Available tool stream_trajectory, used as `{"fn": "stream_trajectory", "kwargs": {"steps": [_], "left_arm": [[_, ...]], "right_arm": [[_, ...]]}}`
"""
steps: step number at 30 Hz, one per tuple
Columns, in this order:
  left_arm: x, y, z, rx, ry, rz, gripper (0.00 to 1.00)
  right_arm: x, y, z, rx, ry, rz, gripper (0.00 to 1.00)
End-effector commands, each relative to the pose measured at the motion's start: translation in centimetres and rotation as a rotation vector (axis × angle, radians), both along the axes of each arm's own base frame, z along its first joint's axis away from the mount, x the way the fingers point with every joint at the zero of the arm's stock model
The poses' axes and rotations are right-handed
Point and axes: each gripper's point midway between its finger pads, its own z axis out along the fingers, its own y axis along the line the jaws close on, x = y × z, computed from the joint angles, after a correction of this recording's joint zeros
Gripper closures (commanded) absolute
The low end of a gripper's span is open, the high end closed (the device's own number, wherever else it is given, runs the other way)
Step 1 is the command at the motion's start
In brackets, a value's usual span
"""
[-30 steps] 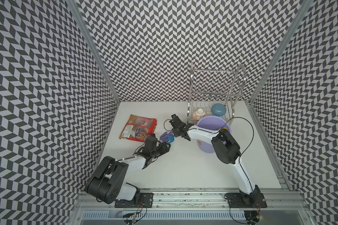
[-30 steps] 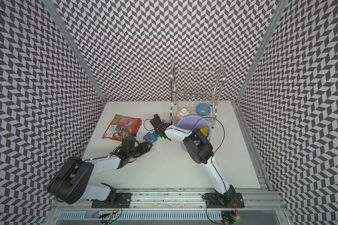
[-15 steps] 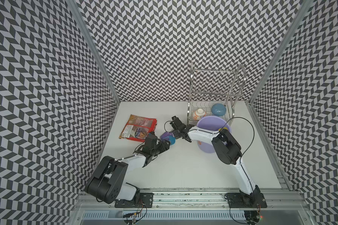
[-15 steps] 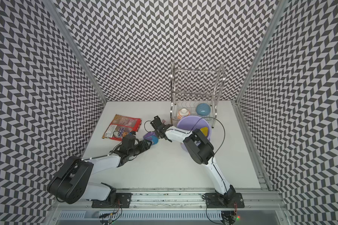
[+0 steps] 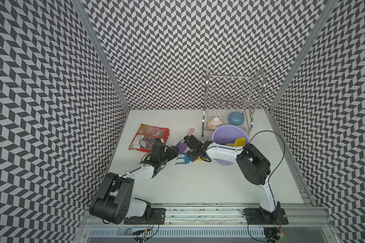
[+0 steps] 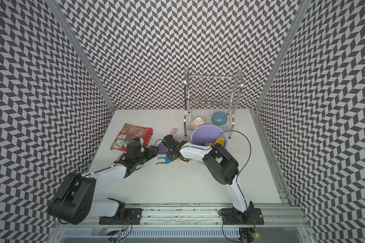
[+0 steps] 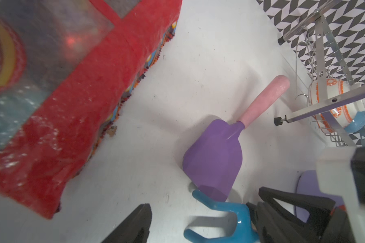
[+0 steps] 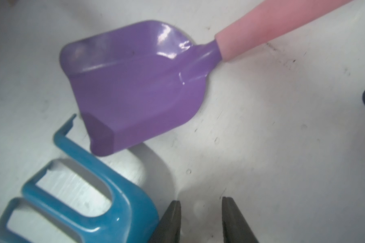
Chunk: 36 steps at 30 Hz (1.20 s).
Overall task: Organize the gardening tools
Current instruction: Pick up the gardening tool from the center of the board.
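Two toy tools lie loose beside the lavender bucket point(image 5: 223, 133), on its side away from the right arm's base: one blue rake point(image 5: 182, 162), three-tined with a yellow handle, and one purple scoop point(image 5: 181, 146) with a pink handle. The scoop's blade tip meets one tine of the rake. Inside the bucket stands one yellow spade point(image 5: 240, 141). A sliver of blue plastic shows next to it, too little to identify.

The right gripper point(image 8: 201, 202) hangs between the bucket and the rake. Its jaws are slightly parted over bare table and grasp nothing, and the rake's neck sits just outside one finger. The left gripper point(image 5: 175, 153) waits on the rake's far side from the bucket, spread wide and empty, with one finger point(image 7: 133, 223) clear of the tines.

One wire rack point(image 5: 206, 98) stands just behind the bucket and holds two bowls, one white-and-orange point(image 5: 214, 122) and one blue point(image 5: 236, 118). One red snack packet point(image 5: 152, 134) lies well apart from the bucket, beyond both tools.

The table point(image 5: 198, 185) is white and lightly scuffed. Black-and-white chevron walls point(image 5: 177, 42) close it in on three sides, and both arms are bolted to a metal rail point(image 5: 198, 205) along the open side.
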Motion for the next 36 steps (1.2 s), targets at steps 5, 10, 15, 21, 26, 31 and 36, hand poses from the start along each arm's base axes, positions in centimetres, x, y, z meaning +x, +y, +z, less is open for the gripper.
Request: {"fn": "stream_trajectory", "kwargs": {"steps": [5,10,15,21,26,31,36], "left_arm": [[0.4,1.1,2.4,0.021,-0.053,0.02,0.06],[0.4,1.2,3.1,0.016,-0.066,0.02,0.0],[0.2,1.3,3.4,0.012,-0.073,0.028,0.0],[0.2,1.4,3.5,0.011,-0.07,0.03,0.0],[0.2,1.3,3.8,0.003,-0.076,0.028,0.0],[0.1,1.6,3.9,0.005,-0.079,0.036,0.0],[0.1,1.9,4.2,0.004,-0.086,0.048,0.0]], "right_arm": [[-2.0,0.8,6.3,0.086,-0.047,0.057,0.51],[-3.1,0.3,7.8,0.101,-0.062,0.124,0.34],[-3.7,-0.8,5.0,0.027,-0.04,0.157,0.24],[-3.6,-1.6,2.0,-0.043,-0.018,0.142,0.18],[-3.5,-2.1,0.2,-0.087,0.0,0.136,0.17],[-4.8,-2.0,-1.2,-0.085,0.066,0.166,0.25],[-6.9,-1.1,-1.1,-0.042,0.112,0.21,0.41]]}}
